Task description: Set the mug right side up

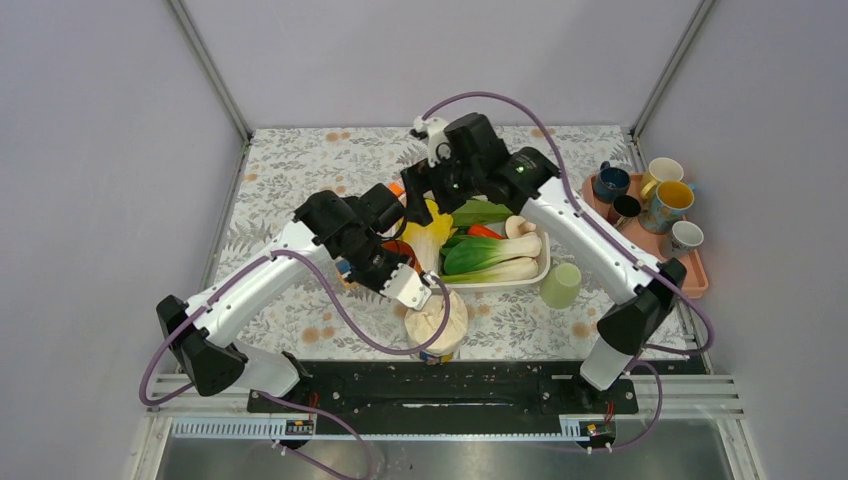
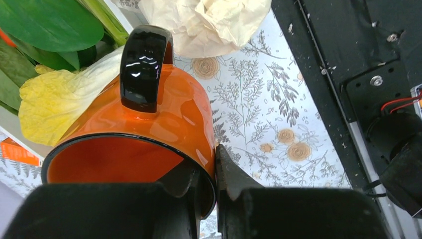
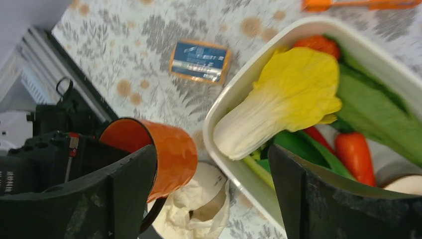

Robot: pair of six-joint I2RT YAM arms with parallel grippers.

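Note:
The orange mug [image 2: 169, 109] with a black handle [image 2: 144, 64] is held tilted on its side above the table, its mouth towards the left wrist camera. My left gripper [image 2: 215, 174] is shut on the mug's wall at the rim, one finger inside and one outside. In the right wrist view the mug [image 3: 171, 152] hangs beside the tray corner, over the paper-stuffed cup. In the top view my left gripper [image 1: 405, 283] hides most of the mug. My right gripper [image 3: 214, 199] is open and empty, high above the tray's left end [image 1: 425, 190].
A white tray [image 1: 545, 270] of vegetables lies mid-table, a yellow cabbage [image 3: 293, 94] at its near corner. A cup stuffed with crumpled paper [image 1: 437, 320] stands under the left gripper. A blue-orange packet [image 3: 200, 60], a green cup [image 1: 562, 285] and a pink tray [image 1: 695, 275] of mugs are also present.

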